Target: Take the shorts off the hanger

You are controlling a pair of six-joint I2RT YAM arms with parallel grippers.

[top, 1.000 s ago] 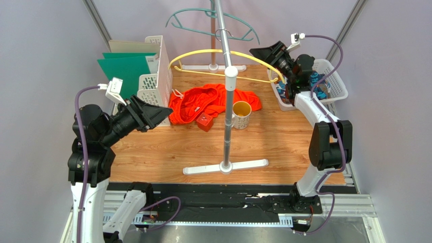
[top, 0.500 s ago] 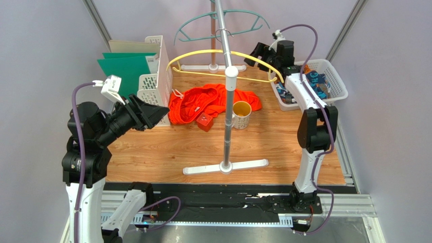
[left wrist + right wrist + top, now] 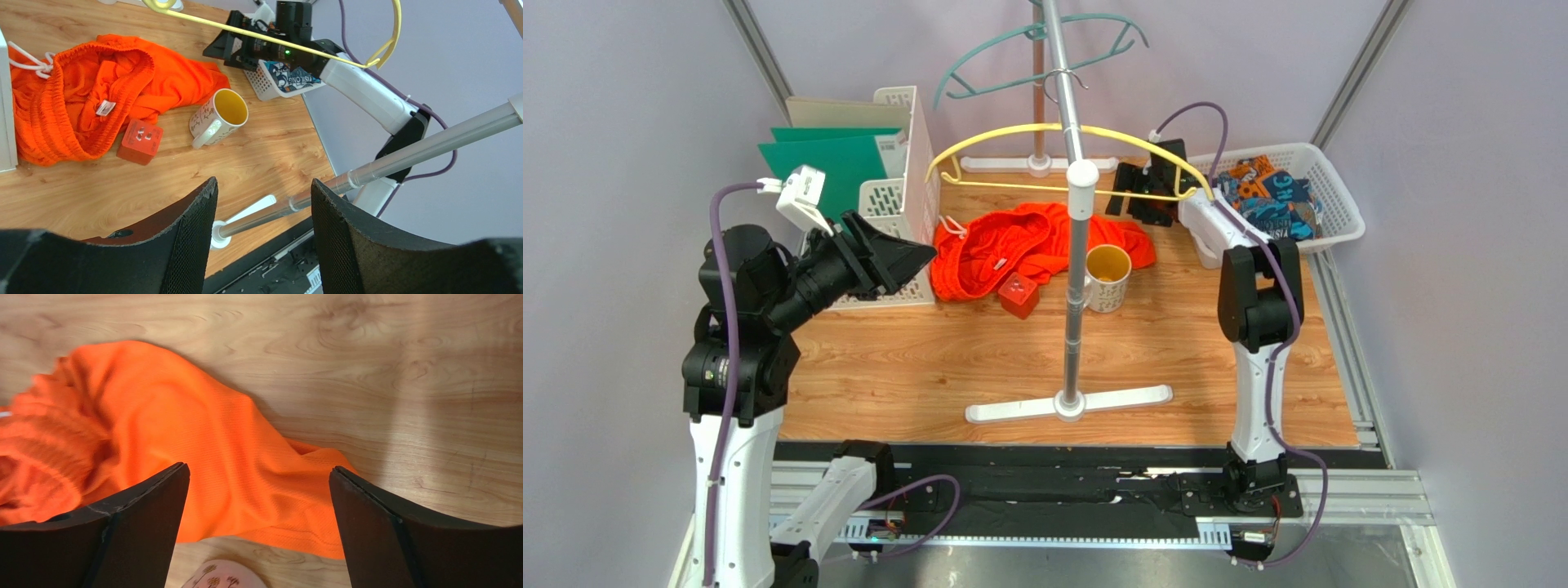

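The orange shorts (image 3: 1008, 249) lie crumpled on the wooden table, also in the left wrist view (image 3: 92, 104) and the right wrist view (image 3: 184, 447). The printed shorts (image 3: 1268, 194) lie in the white basket (image 3: 1342, 203) at the right. A bare yellow hanger (image 3: 1063, 132) and a bare teal hanger (image 3: 1038, 55) hang on the metal rack pole (image 3: 1073, 208). My left gripper (image 3: 913, 261) is open and empty, raised left of the orange shorts. My right gripper (image 3: 1127, 190) is open and empty, above the orange shorts' right end.
A mug with a yellow inside (image 3: 1107, 277) and a small red box (image 3: 1019, 294) stand by the orange shorts. A white file rack (image 3: 897, 184) with green folders (image 3: 830, 165) stands at the back left. The rack's white foot (image 3: 1069, 402) crosses the front.
My right arm has swung down from over the basket, and now faces the orange shorts. My left gripper has barely moved. The teal hanger has swung.
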